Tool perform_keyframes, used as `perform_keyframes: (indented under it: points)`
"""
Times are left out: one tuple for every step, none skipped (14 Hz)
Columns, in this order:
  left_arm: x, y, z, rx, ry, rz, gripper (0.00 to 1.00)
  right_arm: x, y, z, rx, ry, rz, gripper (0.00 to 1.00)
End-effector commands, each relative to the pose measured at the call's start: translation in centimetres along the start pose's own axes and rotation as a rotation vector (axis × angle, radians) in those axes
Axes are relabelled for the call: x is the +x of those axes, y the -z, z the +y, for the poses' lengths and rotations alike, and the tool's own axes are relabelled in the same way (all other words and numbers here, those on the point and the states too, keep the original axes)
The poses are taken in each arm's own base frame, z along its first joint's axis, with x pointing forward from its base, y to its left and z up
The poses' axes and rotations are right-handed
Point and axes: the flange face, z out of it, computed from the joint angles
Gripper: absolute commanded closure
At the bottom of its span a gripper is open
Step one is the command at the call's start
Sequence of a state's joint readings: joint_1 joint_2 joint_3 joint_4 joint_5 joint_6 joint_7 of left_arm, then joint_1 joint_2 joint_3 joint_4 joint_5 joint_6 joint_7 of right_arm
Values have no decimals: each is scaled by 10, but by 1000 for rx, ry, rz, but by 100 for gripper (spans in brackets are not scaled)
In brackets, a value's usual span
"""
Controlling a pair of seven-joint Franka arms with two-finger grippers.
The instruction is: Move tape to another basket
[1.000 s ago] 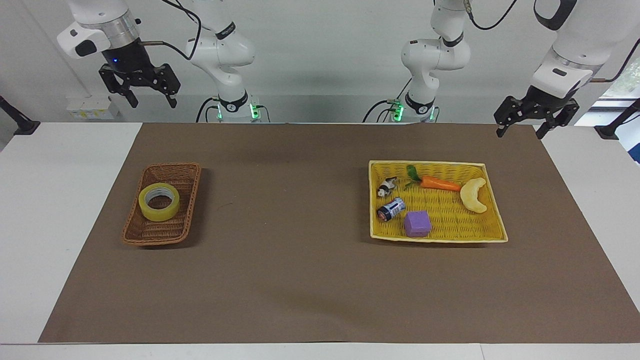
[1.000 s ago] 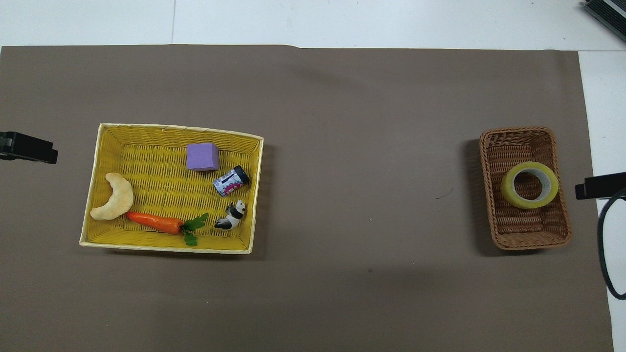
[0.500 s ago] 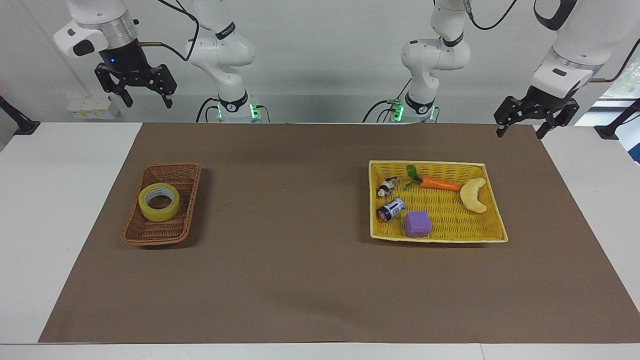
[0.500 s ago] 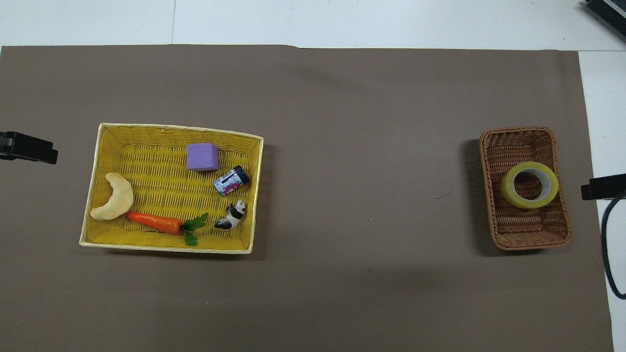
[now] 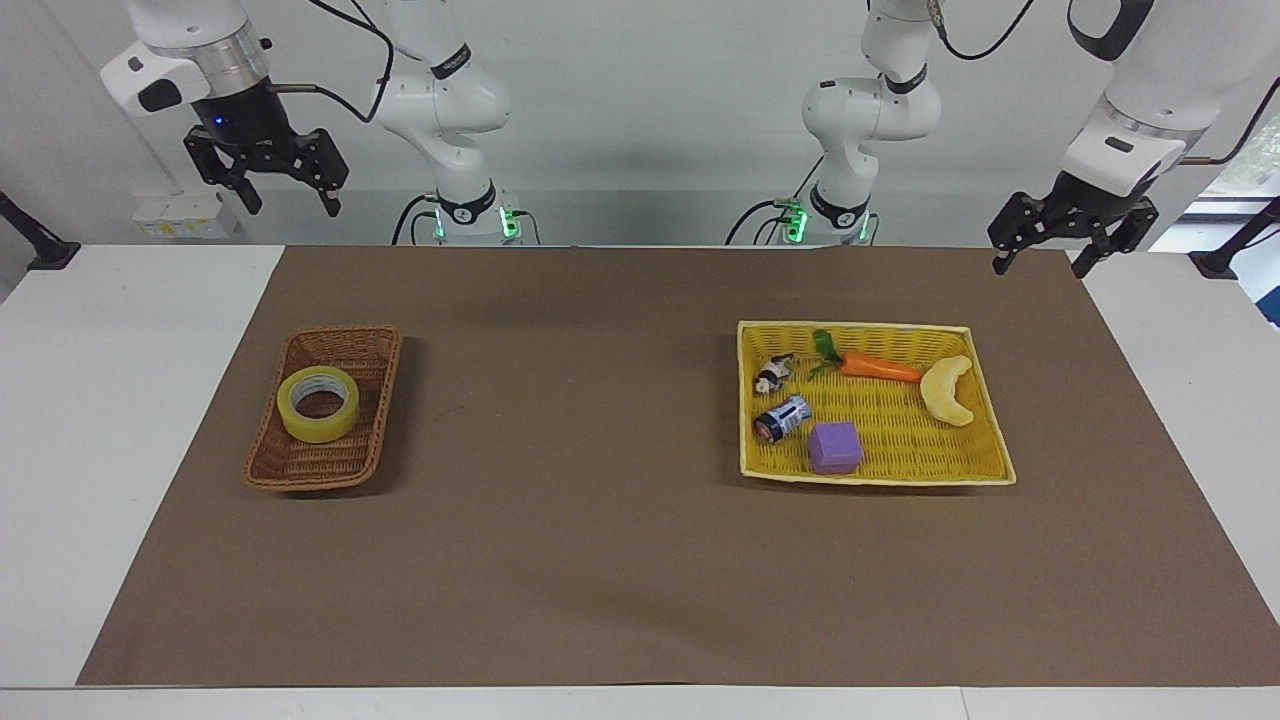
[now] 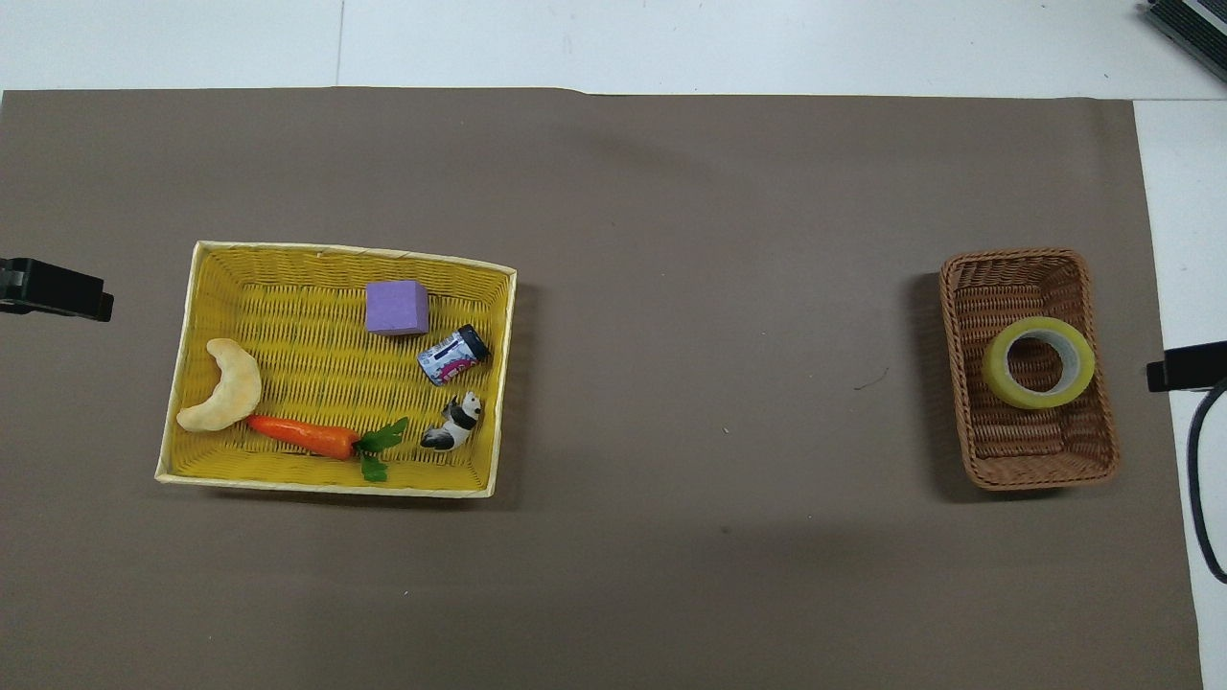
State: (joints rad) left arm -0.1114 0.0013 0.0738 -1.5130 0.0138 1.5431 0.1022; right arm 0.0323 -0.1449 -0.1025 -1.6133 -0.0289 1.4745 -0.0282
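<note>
A brown mat covers the worktop (image 5: pixel 60 330). The tape (image 5: pixel 318 404) is seen lying in the brown basket (image 5: pixel 290 465). The left hand (image 5: pixel 1040 262) and right hand (image 5: pixel 290 203) are held raised, fingers apart, empty.

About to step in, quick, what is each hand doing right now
Left hand: open, holding nothing, raised over the left arm's end of the table.
Right hand: open, holding nothing, raised at the right arm's end.

You have bright, even light from above and sharp focus in both views. Soft shadows edge the brown wicker basket (image 5: pixel 325 405) and yellow tray (image 5: pixel 975 400); no glare.
</note>
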Motion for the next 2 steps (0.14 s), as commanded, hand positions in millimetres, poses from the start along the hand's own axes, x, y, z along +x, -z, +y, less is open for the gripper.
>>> perform_keyframes:
  points:
    - [-2, 4, -4, 8, -4, 15, 0, -2, 2, 3, 7, 0, 19, 0]
    - [-2, 4, -4, 9, -4, 15, 0, -2, 1, 2, 7, 1, 17, 0]
